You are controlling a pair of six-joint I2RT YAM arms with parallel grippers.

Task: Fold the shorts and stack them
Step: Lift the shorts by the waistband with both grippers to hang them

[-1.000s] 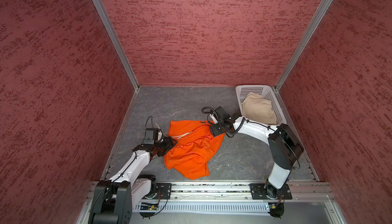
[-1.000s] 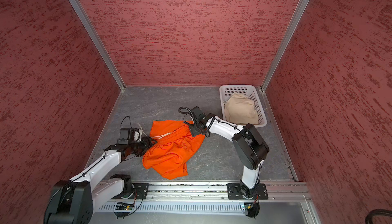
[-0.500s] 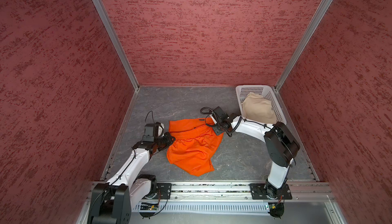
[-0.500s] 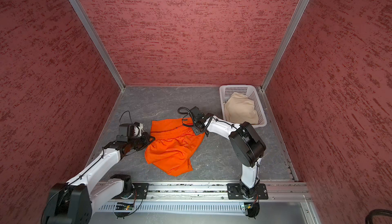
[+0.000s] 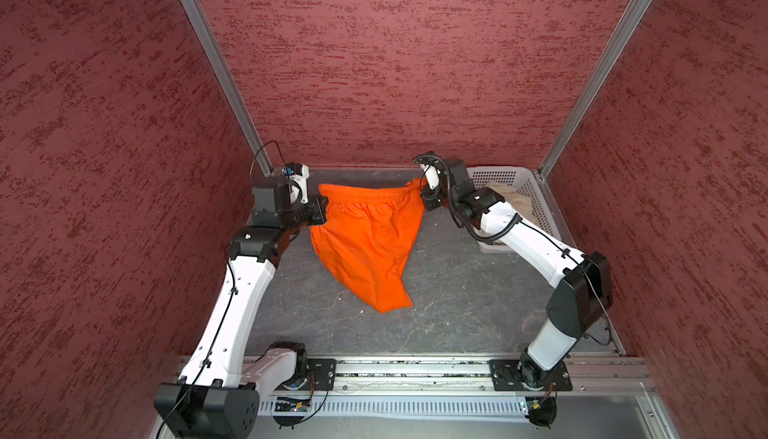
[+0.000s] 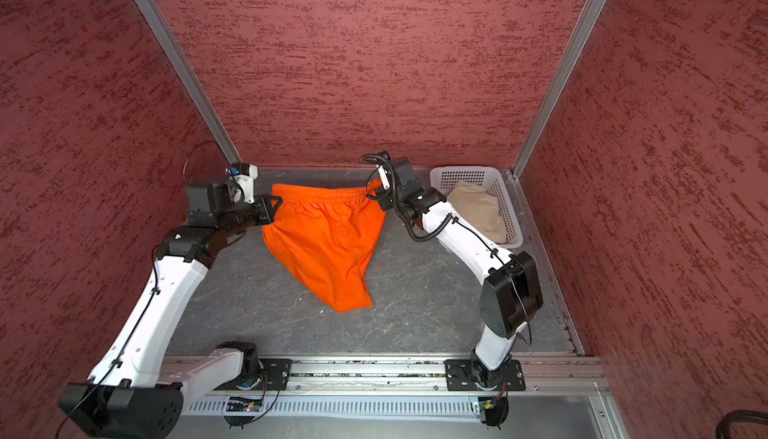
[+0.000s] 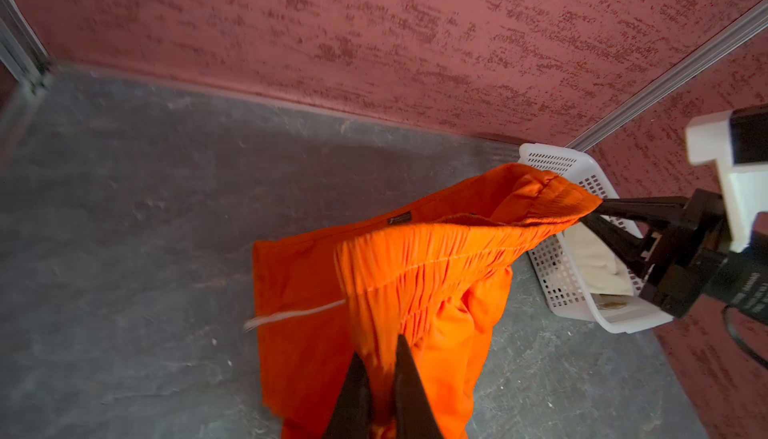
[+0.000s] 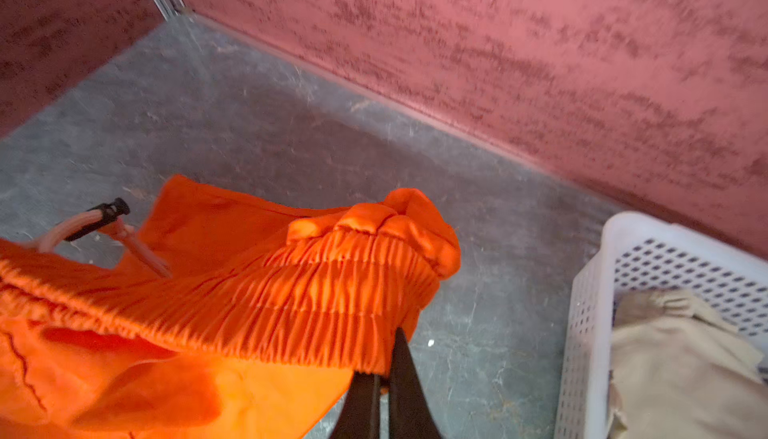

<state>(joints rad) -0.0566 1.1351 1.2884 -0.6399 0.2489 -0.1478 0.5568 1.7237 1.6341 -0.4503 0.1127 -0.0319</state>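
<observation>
Left wrist view: the left gripper [image 7: 379,347] is clamped on one end of the gathered waistband [image 7: 436,250] of the orange shorts [image 7: 299,274], with cloth pinched between its black fingers. The right gripper [image 7: 598,208] bites the opposite end, so the elastic runs stretched between the two. A white drawstring [image 7: 299,314] trails out from the waistband. The right wrist view shows the right gripper [image 8: 384,358] closed tight on bunched orange elastic.

In both top views the orange shorts [image 5: 365,241] [image 6: 328,241] hang by the waistband between the left gripper [image 5: 322,208] [image 6: 272,204] and the right gripper [image 5: 424,195] [image 6: 376,193], over the far part of the grey tabletop [image 5: 449,291]. The legs drape down to a point (whether that tip touches the surface I cannot tell).

The beige shorts [image 5: 509,200] [image 6: 478,212] lie crumpled inside the white perforated basket [image 5: 536,191] [image 6: 469,173] at the far right corner, partly hidden by the right arm and well apart from the orange pair.
</observation>
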